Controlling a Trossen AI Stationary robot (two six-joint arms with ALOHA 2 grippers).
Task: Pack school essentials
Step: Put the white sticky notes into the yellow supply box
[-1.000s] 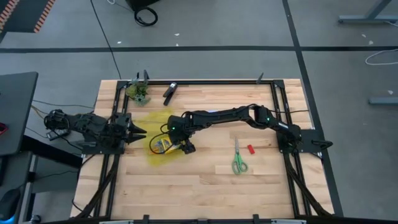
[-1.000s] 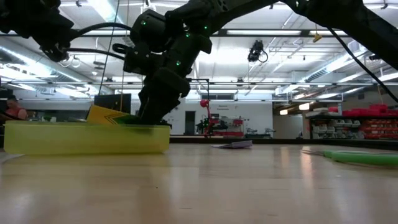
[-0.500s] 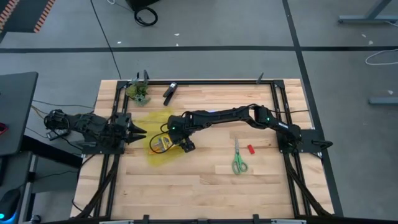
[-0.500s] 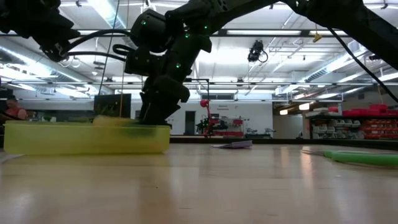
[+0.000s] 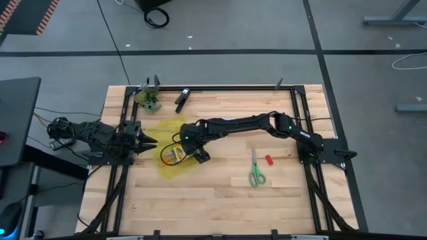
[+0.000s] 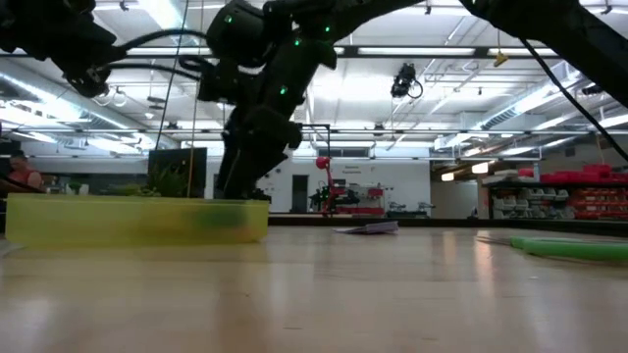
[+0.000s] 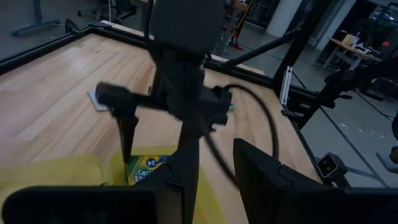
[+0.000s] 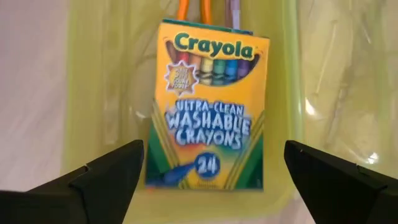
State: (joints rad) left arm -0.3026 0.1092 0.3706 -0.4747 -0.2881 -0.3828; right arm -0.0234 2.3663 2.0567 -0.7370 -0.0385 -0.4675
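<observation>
Bright, even overhead light; ceiling strip lamps (image 6: 392,51) glare in low view. Soft shadows on counter (image 5: 220,193). Wrist views blurred; tray (image 8: 292,74) shows glare.

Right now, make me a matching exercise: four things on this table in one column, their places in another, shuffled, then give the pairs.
Things:
1. yellow cardboard crayon box
2. green-handled scissors
3. small red eraser
4. black clip-like tool

Places:
A. far edge of the table, near the leafy clump
B. inside the translucent yellow tray
C. bare wood, just right of the scissors
D. bare wood, right of the tray

Pairs: 1-B, 2-D, 3-C, 4-A
</observation>
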